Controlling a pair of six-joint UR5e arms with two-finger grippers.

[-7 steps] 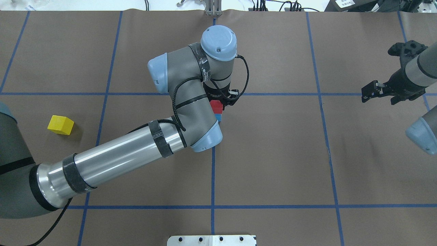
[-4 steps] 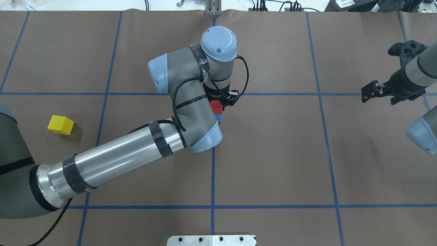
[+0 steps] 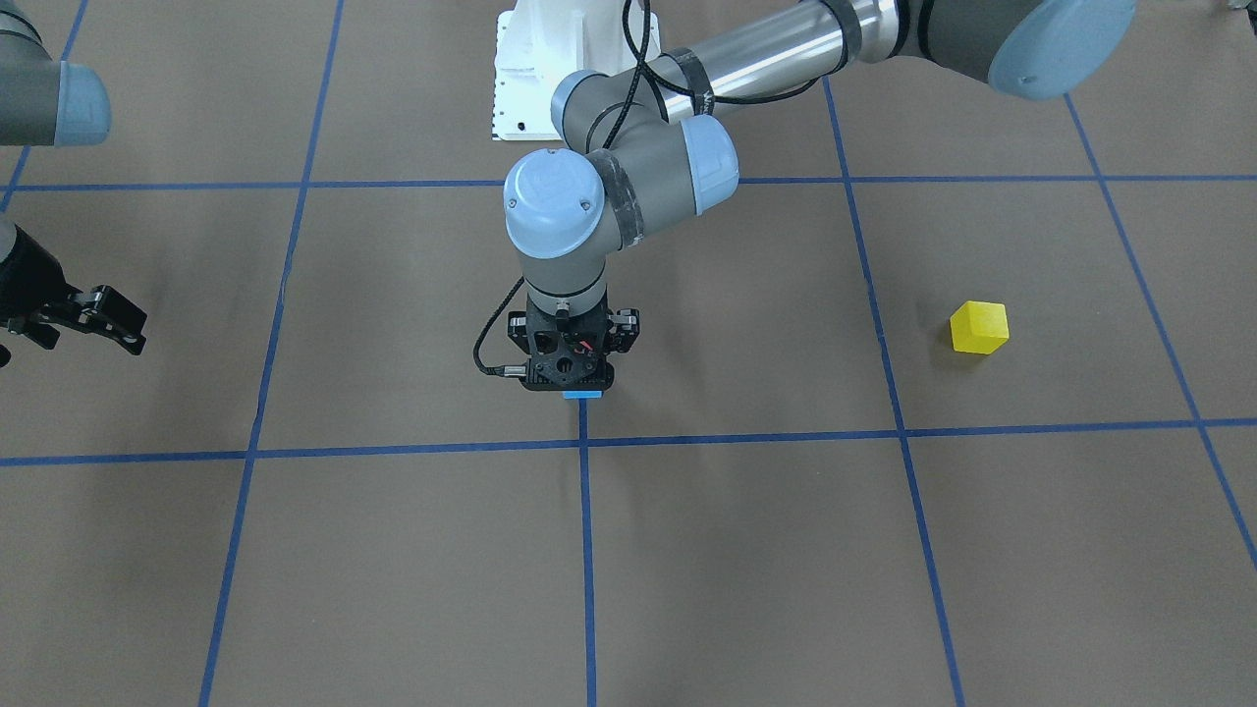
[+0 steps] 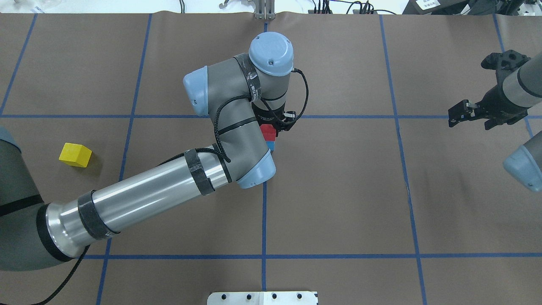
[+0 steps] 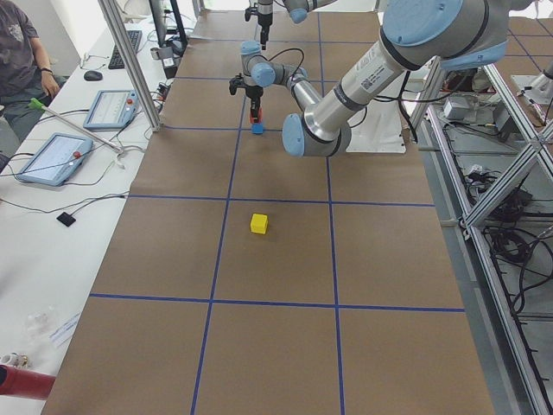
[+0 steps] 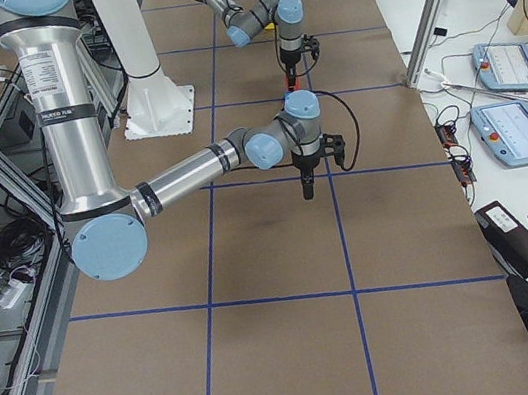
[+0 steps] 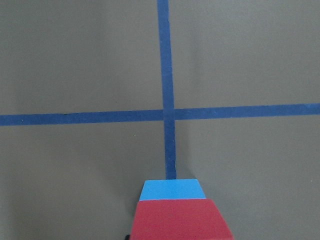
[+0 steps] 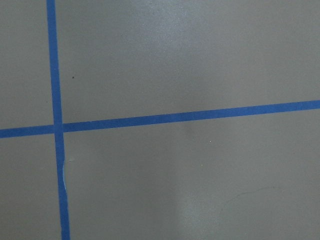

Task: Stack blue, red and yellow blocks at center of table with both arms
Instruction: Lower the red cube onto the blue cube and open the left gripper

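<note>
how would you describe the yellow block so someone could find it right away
On the table, look at the robot's left half, far from the centre cross. The yellow block sits alone inside a taped square, touching nothing. It is the only yellow cube; the red block is over the blue block under the left arm.

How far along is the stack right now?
Done: the red matte cube looks set on the sky blue cube beside the centre tape crossing. In hand: the left gripper is at the red cube; its grip is hidden. Left: the yellow cube lies alone on the brown table, unstacked.
</note>
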